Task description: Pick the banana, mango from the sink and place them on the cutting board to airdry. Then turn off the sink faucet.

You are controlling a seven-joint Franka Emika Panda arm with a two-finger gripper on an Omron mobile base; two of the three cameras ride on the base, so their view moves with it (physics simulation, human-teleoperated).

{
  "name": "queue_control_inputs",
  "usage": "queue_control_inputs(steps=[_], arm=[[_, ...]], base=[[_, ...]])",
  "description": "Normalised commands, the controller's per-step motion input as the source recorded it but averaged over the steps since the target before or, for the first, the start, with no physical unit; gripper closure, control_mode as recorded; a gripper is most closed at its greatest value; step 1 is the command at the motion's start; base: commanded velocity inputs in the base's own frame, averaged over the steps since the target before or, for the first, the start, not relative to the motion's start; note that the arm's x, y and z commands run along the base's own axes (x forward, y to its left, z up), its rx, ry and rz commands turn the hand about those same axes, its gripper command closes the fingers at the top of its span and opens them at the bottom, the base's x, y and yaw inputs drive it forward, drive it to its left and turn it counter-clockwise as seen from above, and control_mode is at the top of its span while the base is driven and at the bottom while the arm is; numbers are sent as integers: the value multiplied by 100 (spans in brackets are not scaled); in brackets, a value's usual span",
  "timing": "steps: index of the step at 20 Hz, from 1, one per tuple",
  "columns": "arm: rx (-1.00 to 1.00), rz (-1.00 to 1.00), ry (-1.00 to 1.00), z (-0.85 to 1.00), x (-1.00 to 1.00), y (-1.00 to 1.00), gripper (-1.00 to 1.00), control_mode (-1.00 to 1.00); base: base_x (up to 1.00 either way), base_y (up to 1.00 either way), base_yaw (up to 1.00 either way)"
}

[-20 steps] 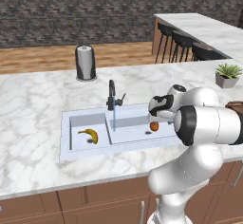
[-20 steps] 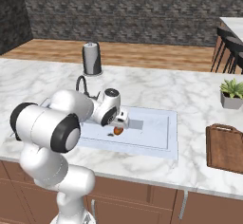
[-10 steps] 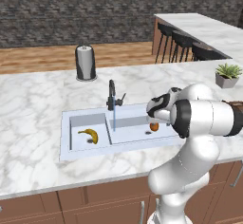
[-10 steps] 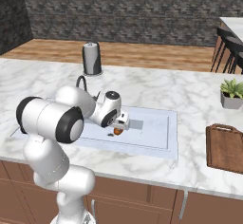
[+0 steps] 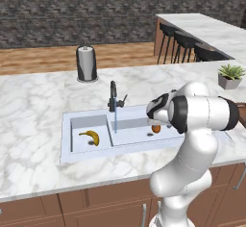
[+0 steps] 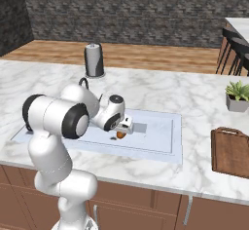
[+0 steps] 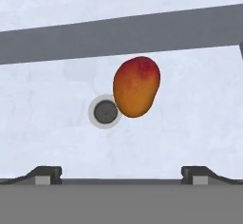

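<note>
The orange-red mango (image 7: 136,86) lies on the floor of the sink's (image 5: 66,139) larger compartment, beside its round drain (image 7: 105,112). My gripper (image 7: 122,175) hangs open just above it, fingertips (image 7: 45,173) spread wide, with nothing between them. From the right base view the gripper (image 6: 126,125) sits directly over the mango (image 6: 120,135). In the left base view the mango (image 5: 156,128) peeks out under my arm. The banana (image 5: 90,136) lies in the smaller compartment. The sink faucet (image 5: 113,96) runs a thin blue stream (image 5: 115,120). The cutting board (image 6: 231,151) lies on the counter far right.
A dark paper-towel holder (image 5: 86,63) stands behind the sink. A grey potted plant (image 6: 238,96) sits behind the cutting board. Bar stools (image 5: 185,41) line the far counter. White marble counter (image 6: 194,102) surrounds the sink.
My arm's elbow and shoulder have swung somewhat while the hand stays low over the mango. The banana and mango have not moved; water still runs.
</note>
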Motion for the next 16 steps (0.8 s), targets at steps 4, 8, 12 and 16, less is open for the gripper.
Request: queue_control_inputs(steps=[4, 8, 12, 16], arm=[[0, 0, 0, -12, 19, 0, -100, -100], [0, 0, 0, -7, 17, -1, -100, -100], [0, 0, 0, -8, 11, -4, -100, -100], [0, 0, 0, -13, 12, -4, -100, -100]], base=[[0, 0, 0], [0, 0, 0], [0, 0, 0], [0, 0, 0]])
